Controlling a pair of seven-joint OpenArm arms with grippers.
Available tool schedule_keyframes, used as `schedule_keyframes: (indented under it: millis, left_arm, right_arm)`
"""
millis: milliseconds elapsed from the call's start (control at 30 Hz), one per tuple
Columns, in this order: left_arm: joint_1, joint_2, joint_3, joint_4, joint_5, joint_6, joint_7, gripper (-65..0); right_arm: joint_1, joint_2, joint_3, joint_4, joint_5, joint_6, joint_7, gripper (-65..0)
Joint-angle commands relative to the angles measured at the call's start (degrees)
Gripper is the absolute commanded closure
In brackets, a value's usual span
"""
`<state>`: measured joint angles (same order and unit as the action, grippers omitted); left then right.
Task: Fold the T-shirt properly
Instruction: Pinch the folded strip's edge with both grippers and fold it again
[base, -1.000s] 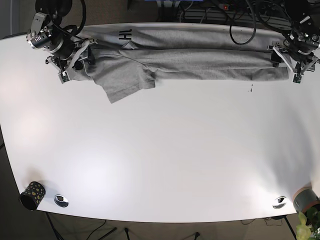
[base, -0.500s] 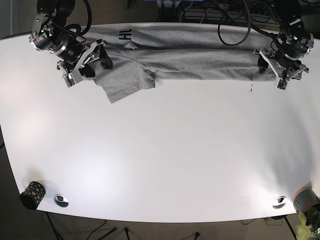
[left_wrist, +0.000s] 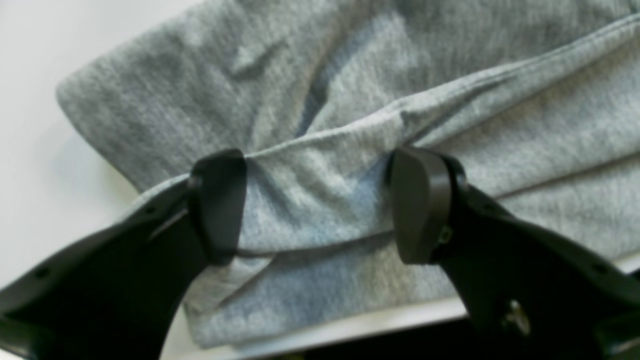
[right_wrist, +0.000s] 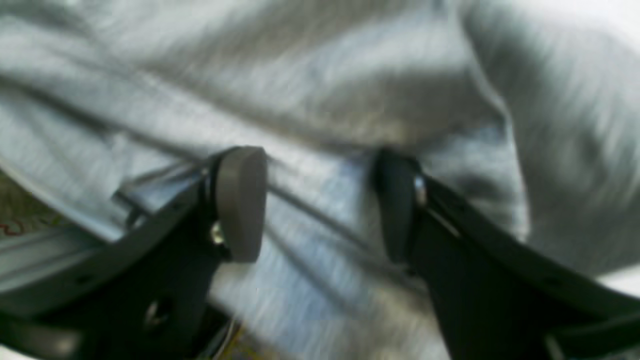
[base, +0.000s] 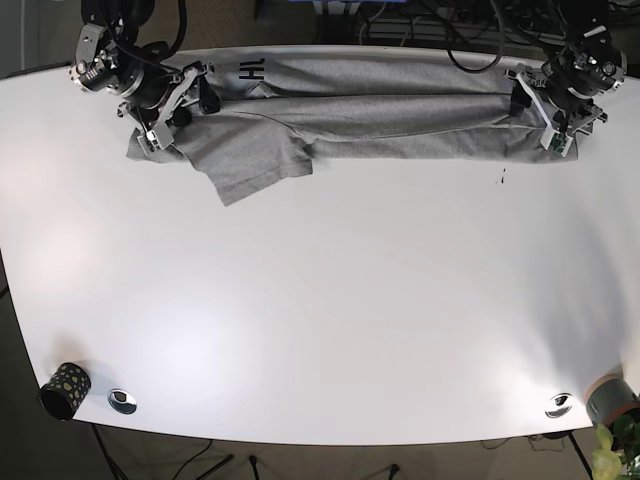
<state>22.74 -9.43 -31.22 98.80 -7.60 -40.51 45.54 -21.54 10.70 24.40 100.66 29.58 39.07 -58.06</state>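
The grey T-shirt (base: 380, 112) lies as a long band along the table's far edge, with one sleeve (base: 250, 165) sticking out toward the front. My left gripper (base: 550, 112) is at the shirt's right end. In the left wrist view this gripper (left_wrist: 320, 205) is open, its fingers (left_wrist: 220, 205) astride a raised fold of cloth (left_wrist: 320, 180). My right gripper (base: 172, 105) is at the shirt's left end. In the right wrist view it (right_wrist: 317, 207) is open too, with blurred cloth (right_wrist: 350, 100) between the jaws.
The white table (base: 330, 300) runs to the front. A dotted black cup (base: 65, 389) and a metal disc (base: 122, 401) sit front left. Another disc (base: 559, 404) and a grey pot (base: 612, 398) sit front right. Cables hang behind the far edge.
Both grippers have moved inward over the shirt's ends, then toward the far edge. The shirt's right end pokes out past the left gripper, and a bit of cloth now shows left of the right gripper.
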Motion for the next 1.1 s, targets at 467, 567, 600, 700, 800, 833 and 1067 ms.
schedule_keyframes:
  millis: [467,567,600,700,800,833,1067]
  left_arm:
    - [-18.92,-0.72,0.76,-13.57,7.82,0.51,1.01,-40.8]
    - [-21.2,-0.28,1.2,-13.57,10.36,0.51,-1.1,-40.8]
    - [-21.47,0.24,1.38,-13.75,10.63,0.51,-1.1,-40.8]
    - [-21.64,0.86,1.38,-13.66,10.45,0.51,-1.1,-40.8]
    - [-22.17,0.86,1.46,-13.66,10.36,0.51,-1.01,-40.8]
    - [-22.43,0.86,1.46,-13.75,10.36,0.51,-1.01,-40.8]
    - [-22.26,0.95,1.11,-14.01,10.36,0.51,-1.01,-40.8]
  right_arm:
    - [20.44,0.69,0.52,-17.19,-10.99,-0.43,4.74,-33.3]
    - [23.08,0.77,0.52,-14.99,-10.64,-0.78,3.6,-33.3]
    - [24.13,0.77,0.52,-13.5,-10.99,-0.87,2.28,-33.3]
    - [27.03,0.77,0.52,-10.6,-10.99,-0.87,-0.79,-33.6]
    - [30.38,0.77,0.17,-10.24,-10.99,-0.87,-2.29,-33.8]
    - [31.52,0.77,0.17,-10.68,-11.08,-0.96,-2.38,-33.8]
    - [39.61,0.77,-0.01,-22.64,-11.17,-0.87,-1.94,-33.8]
